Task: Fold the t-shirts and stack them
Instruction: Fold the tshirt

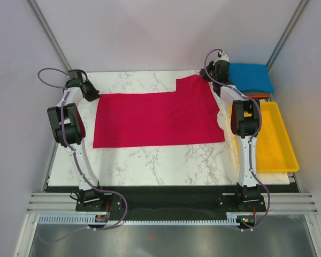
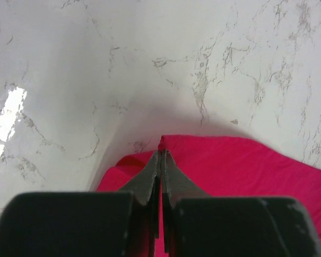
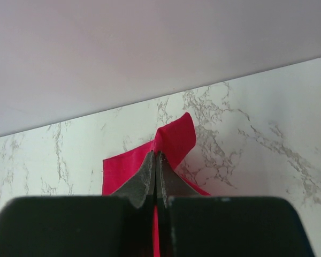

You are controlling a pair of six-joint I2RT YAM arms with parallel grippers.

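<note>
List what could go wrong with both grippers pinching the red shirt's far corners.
1. The left gripper and right gripper hold only thin edges of the red t-shirt; the cloth may slip out on lifting.
2. The right gripper sits close to the folded blue t-shirt; a swing could knock it askew.

Right wrist view, items as I see them. One: my right claw (image 3: 157,156), black housing lowest in frame, both fingers (image 3: 143,179) pressed together with crimson cloth pinched in the seam between them. Two: crimson t-shirt (image 3: 177,136), a flap curling up just ahead and right of the tips, a flat stretch lying left of the claw. Three: white marble table (image 3: 267,139), grey-veined, on both sides of the claw. Four: pale wall (image 3: 150,48), far ahead.
</note>
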